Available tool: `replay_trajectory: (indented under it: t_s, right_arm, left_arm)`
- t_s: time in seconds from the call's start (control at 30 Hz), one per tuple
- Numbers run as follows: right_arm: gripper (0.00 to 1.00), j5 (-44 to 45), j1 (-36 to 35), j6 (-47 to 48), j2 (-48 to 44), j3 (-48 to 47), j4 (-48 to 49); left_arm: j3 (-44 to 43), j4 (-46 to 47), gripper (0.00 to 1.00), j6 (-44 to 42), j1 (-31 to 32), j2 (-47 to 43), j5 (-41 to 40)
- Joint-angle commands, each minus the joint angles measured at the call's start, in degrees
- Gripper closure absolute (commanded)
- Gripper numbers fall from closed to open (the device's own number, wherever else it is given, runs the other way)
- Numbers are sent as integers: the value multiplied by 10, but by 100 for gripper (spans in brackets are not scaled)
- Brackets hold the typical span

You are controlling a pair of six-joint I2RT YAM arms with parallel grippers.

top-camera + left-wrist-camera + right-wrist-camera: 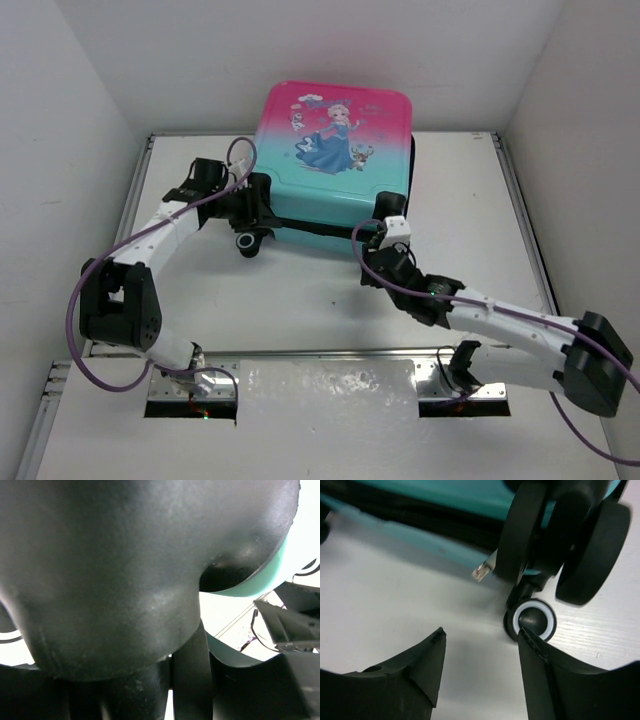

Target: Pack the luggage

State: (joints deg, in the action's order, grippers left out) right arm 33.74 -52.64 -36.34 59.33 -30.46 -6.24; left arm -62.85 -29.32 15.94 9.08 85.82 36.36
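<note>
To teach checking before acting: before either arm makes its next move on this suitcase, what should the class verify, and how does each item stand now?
1. Pink-to-teal hard-shell suitcase with princess print rests on the white table: ok.
2. Its two shells appear shut together: ok. Zipped all round: cannot tell.
3. Right gripper open, nothing between its fingers: ok.
4. Right gripper clear of the small white-ringed black wheel: cannot tell; one finger sits right beside it.
5. Left gripper at the suitcase's left near corner, open or shut: about half open, most likely gripping something; a black rounded part fills its wrist view.
</note>
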Motion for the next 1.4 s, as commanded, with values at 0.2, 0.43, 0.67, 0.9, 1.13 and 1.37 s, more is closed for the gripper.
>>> replay_trajectory:
  t_s: [0.2, 0.43, 0.67, 0.9, 1.13, 1.37]
  right_arm:
    - [52, 174, -3, -130, 122, -101, 27]
    - [56, 273, -1, -181, 191, -173, -48]
    - [64, 248, 18, -181, 233, -174, -32]
    - [67, 230, 28, -190, 232, -153, -29]
    - [90, 189, 67, -136, 224, -120, 55]
    - [100, 176, 81, -38, 193, -31, 185]
  left_arm:
    - [-9, 83, 100, -16, 37, -27, 52]
    - [-9, 82, 100, -18, 44, -33, 50]
    - [-10, 80, 100, -18, 45, -36, 41]
    - [-10, 77, 100, -18, 45, -36, 37]
    - [-10, 79, 100, -17, 45, -36, 30]
    - [-10, 84, 100, -7, 45, -36, 22]
